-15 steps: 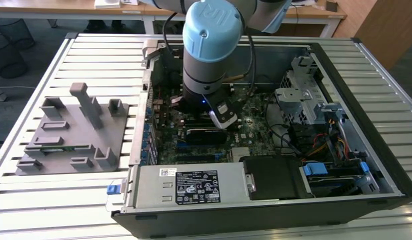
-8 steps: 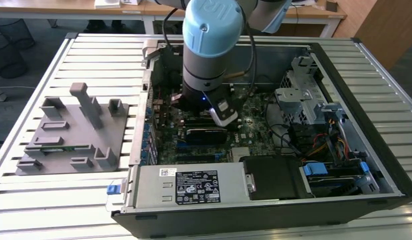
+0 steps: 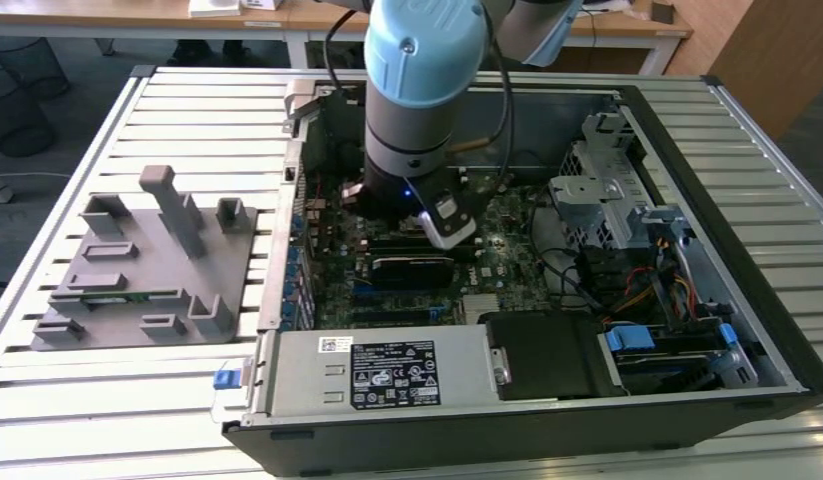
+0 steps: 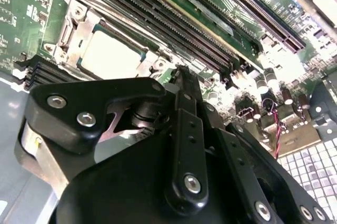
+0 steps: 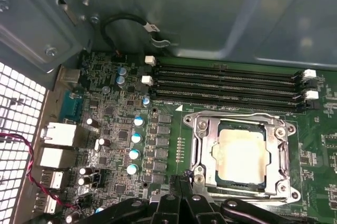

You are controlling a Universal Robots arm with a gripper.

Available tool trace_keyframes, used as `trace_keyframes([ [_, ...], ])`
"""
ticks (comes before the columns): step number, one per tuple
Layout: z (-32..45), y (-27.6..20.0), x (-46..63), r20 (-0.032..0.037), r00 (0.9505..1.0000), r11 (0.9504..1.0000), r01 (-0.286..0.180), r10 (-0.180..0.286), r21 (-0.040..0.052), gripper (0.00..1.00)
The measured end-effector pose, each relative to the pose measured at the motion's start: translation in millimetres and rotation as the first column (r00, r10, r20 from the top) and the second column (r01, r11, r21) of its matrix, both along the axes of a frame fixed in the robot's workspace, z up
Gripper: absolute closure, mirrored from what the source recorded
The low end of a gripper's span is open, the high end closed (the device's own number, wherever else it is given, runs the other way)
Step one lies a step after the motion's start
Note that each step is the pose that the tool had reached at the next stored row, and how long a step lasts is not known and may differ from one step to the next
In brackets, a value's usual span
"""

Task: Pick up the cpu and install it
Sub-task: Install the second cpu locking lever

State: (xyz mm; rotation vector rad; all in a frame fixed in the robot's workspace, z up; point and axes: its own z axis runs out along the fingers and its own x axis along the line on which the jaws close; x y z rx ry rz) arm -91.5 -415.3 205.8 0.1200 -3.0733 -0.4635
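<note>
**CPU Found Seated in Socket; Arm Positioned Over Motherboard**

The cpu is observed lying flat inside its socket frame on the motherboard, its pale metal top plate facing up. It is seen in both wrist views, square to the frame and apart from the gripper. From this lie it is judged that placement has been made; whether the retention frame has been latched cannot be told.

The gripper is held just beside the socket's edge, low over the board. In the first wrist view its fingertips are seen drawn together with no gap between them, and nothing is gripped. In the second wrist view the black linkage is seen folded inward, which agrees with a closed, empty claw.

In the exterior view the arm is seen reaching down into the open computer case, which has been laid on its side so that the board faces upward for access from above.

Counts: one cpu; one socket frame; four memory slots in a row on the far side of the socket, all unfilled; several blue-topped capacitors in a column. One grey parts fixture is set at the exterior view's left, well apart from the case.
</note>
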Motion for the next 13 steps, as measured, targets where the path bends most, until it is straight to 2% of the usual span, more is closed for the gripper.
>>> trace_keyframes([
  [13, 10.1, 0.0, 0.0, 0.0001, 1.0000, 1.0000, 0.000, 0.000, 0.0012, 0.89],
])
